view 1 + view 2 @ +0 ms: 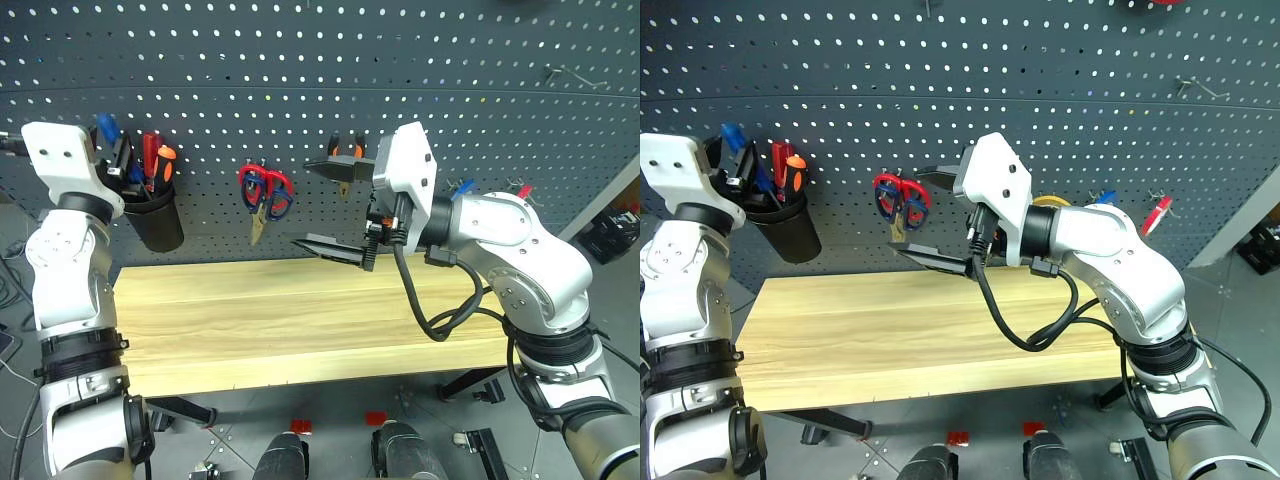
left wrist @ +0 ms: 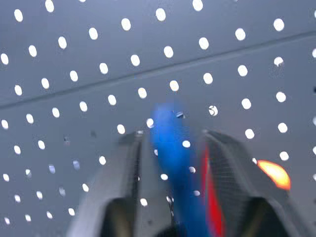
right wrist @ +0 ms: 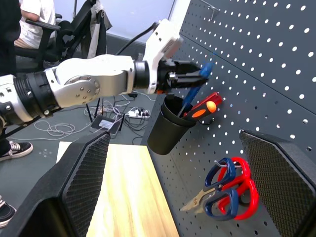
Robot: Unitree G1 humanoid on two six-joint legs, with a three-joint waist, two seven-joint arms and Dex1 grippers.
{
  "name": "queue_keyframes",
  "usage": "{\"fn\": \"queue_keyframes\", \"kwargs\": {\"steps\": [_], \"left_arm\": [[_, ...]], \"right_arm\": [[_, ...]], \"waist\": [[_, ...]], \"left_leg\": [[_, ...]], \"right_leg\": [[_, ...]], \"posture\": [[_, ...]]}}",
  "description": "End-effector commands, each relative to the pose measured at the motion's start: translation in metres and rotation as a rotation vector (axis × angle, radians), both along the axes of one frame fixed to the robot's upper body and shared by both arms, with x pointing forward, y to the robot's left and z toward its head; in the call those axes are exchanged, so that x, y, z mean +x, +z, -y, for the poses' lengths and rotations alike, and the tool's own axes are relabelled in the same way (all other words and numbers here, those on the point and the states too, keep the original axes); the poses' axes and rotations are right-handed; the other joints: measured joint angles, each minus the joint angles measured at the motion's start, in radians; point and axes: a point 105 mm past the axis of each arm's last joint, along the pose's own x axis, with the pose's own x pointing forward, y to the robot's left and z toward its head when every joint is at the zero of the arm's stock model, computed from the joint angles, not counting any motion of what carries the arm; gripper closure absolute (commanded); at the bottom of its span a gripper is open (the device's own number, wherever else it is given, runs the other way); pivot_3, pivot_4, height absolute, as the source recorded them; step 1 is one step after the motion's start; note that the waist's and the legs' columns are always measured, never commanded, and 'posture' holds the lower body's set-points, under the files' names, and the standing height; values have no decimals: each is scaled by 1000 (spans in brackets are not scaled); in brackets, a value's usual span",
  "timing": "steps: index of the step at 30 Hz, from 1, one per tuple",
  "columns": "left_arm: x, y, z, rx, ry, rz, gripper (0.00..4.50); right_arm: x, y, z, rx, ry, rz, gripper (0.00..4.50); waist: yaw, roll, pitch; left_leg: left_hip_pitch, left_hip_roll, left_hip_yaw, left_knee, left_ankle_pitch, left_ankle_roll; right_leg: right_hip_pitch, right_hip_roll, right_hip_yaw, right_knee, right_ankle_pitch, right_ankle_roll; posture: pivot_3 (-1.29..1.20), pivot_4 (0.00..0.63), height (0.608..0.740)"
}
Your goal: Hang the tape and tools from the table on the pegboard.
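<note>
Nearest you, the table [image 1: 300, 320] runs across the lower middle of the head views, its wood top bare.

Above its far edge, centre frame, your right gripper [image 1: 338, 205] points toward the left of the picture with its two black fingers spread wide, one high and one low, and nothing between them.

At the upper left of the frame, your left gripper [image 3: 195, 78] sits over the black cup [image 1: 155, 220] that hangs on the pegboard [image 1: 300, 80]. The blue-handled screwdriver [image 3: 197, 85] stands tilted in that cup, its handle between the fingers [image 2: 123, 187]. In the left wrist view the fingers look parted around the handle with a gap on each side, but you cannot tell for sure whether they grip it. A red-handled screwdriver [image 3: 207, 101] and an orange-tipped one [image 1: 165, 160] share the cup.

Farther back on the board, centre left, two pairs of scissors hang together: the red-handled scissors [image 3: 239, 190] and the dark blue scissors [image 3: 217, 190]. Just right of them, behind your right gripper, the orange-handled pliers [image 1: 346, 152] hang on a hook.
</note>
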Motion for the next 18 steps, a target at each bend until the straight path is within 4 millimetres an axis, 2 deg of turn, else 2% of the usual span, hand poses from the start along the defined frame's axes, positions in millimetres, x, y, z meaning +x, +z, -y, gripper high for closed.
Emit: {"fn": "queue_keyframes", "kwargs": {"steps": [1, 2, 6, 8, 10, 12, 13, 16, 18], "left_arm": [[-14, 22, 2, 27, 24, 88, 1060], [-15, 20, 3, 35, 33, 75, 762], [-23, 31, 21, 26, 22, 75, 762], [-27, 39, 40, 37, -6, 79, 762], [-34, 33, 76, 34, -151, 47, 762], [-42, 12, 97, 6, -214, -19, 762], [-45, -3, 100, -25, -212, -64, 762], [-55, -45, 101, -84, -178, -190, 762], [-60, -81, 97, -139, -163, -302, 762]], "right_arm": [[-3, 6, 2, 4, 1, 40, 0], [0, 2, 3, -2, -14, 26, 0], [9, -13, 14, 5, -95, -50, 0], [11, -26, 21, 12, -139, -90, 0], [26, -40, 37, 43, -314, -47, 0], [37, -55, 52, 48, -461, 14, 0], [40, -65, 58, 42, -511, 30, 0], [52, -90, 80, 141, -683, -38, 0], [66, -107, 108, 242, -867, -105, 0]], "waist": [[-2, 0, -6], [-2, 0, -9], [1, -3, -24], [5, -4, -32], [10, -4, -39], [16, 1, -50], [18, 6, -57], [23, 11, -65], [24, 12, -68]], "left_leg": [[0, 0, 0, 0, 0, 0], [0, 0, 0, 0, 0, 0], [2, 0, -1, -1, 0, 1], [2, -1, -1, 0, 0, 1], [3, -2, -2, 0, -1, 2], [7, -2, -1, 0, -2, 4], [9, -3, 0, 0, -3, 5], [22, -7, 8, -2, -5, 8], [31, -4, 10, -3, -6, 7]], "right_leg": [[0, 0, 0, 0, 0, 0], [0, 0, 0, 0, 0, 0], [2, -1, 0, 0, 0, 0], [4, -1, 0, 0, 0, 0], [7, -1, 0, 0, 0, 0], [11, -2, 1, -1, 0, 0], [14, -3, 2, -2, 0, 0], [23, -2, 6, -3, 0, 0], [30, 2, 7, -5, 0, 0]], "posture": [[16, 50, 740], [21, 47, 740], [42, 39, 740], [48, 37, 740], [43, 33, 740], [40, 26, 740], [43, 23, 740], [57, 8, 740], [63, 0, 740]]}}
